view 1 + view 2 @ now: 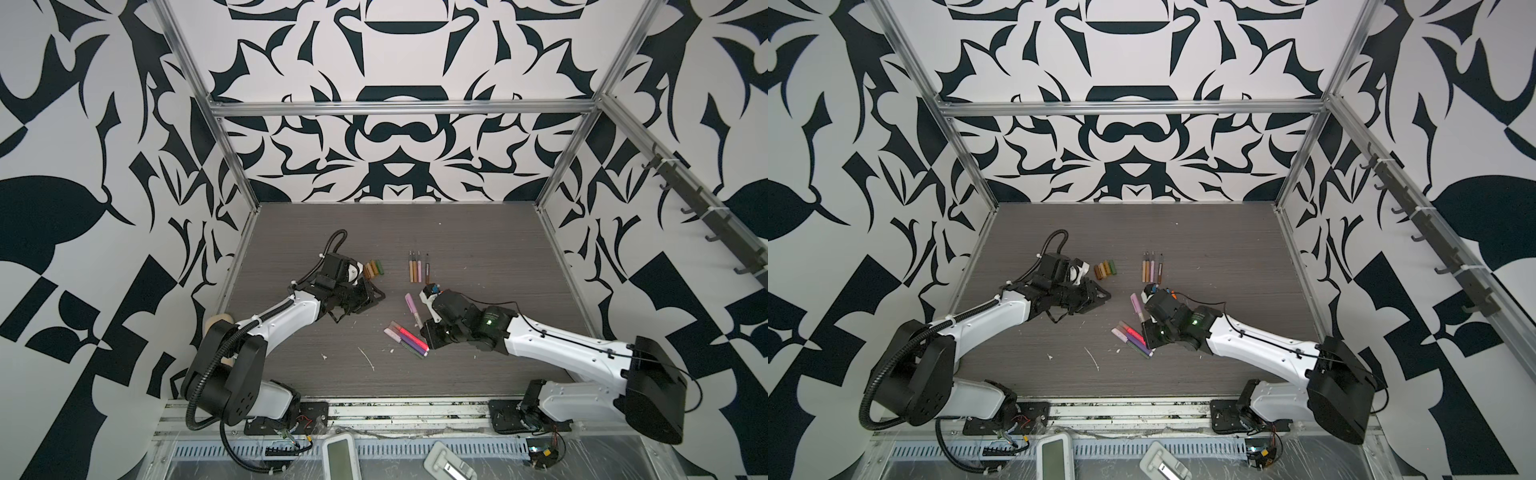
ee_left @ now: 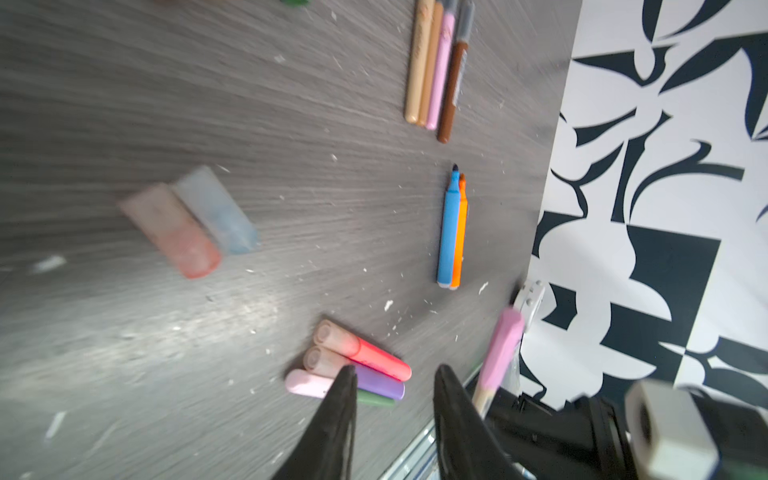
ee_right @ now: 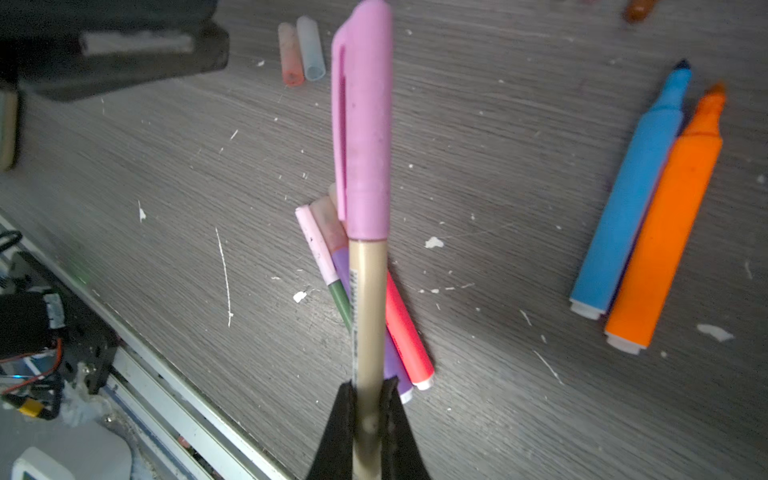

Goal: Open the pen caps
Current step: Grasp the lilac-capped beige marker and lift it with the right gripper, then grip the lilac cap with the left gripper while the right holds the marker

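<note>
My right gripper (image 3: 370, 399) is shut on the gold body of a pen (image 3: 368, 311) whose pink cap (image 3: 363, 124) is still on and points away from the jaws. In both top views this pen (image 1: 411, 302) (image 1: 1136, 303) hangs over the table's middle. My left gripper (image 2: 395, 382) is open with nothing between its fingers and is apart from the pink cap (image 2: 503, 349). In a top view the left gripper (image 1: 374, 296) sits left of the held pen. A heap of capped pens (image 1: 407, 338) lies under the right gripper.
A row of loose caps (image 1: 374, 269) lies beside the left wrist. Uncapped slim pens (image 1: 419, 270) lie in a row behind the middle. Uncapped blue and orange pens (image 3: 648, 216) and two translucent caps (image 2: 187, 224) lie on the table (image 1: 478, 249).
</note>
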Tool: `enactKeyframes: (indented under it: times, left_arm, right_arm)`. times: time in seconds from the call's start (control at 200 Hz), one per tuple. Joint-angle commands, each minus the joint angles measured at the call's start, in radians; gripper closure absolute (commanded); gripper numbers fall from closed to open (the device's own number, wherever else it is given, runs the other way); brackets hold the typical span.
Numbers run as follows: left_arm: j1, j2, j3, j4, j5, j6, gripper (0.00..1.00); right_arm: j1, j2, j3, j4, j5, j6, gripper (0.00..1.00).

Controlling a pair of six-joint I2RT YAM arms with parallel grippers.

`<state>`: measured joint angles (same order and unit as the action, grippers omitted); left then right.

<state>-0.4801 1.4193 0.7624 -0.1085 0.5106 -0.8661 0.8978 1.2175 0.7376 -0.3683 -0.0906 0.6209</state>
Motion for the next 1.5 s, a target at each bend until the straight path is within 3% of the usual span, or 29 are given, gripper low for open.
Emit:
enactKeyframes:
  times: [0.0, 0.395, 1.005, 1.495]
  left_arm:
    - [-0.014, 0.021, 0.034, 0.021, 0.024, -0.013, 0.65]
    - [-0.054, 0.097, 0.09, 0.021, 0.097, 0.004, 0.65]
    - [-0.169, 0.198, 0.182, 0.041, 0.109, 0.009, 0.6]
    - [-0.187, 0.22, 0.192, 0.04, 0.099, 0.001, 0.6]
  right_arm:
    - [-0.042, -0.054, -0.019, 0.061, -0.083, 0.052, 1.0]
    - [-0.077, -0.038, -0.035, 0.084, -0.146, 0.067, 1.0]
    - [-0.077, 0.008, -0.015, 0.099, -0.184, 0.073, 1.0]
    - [-0.077, -0.007, -0.013, 0.098, -0.21, 0.077, 1.0]
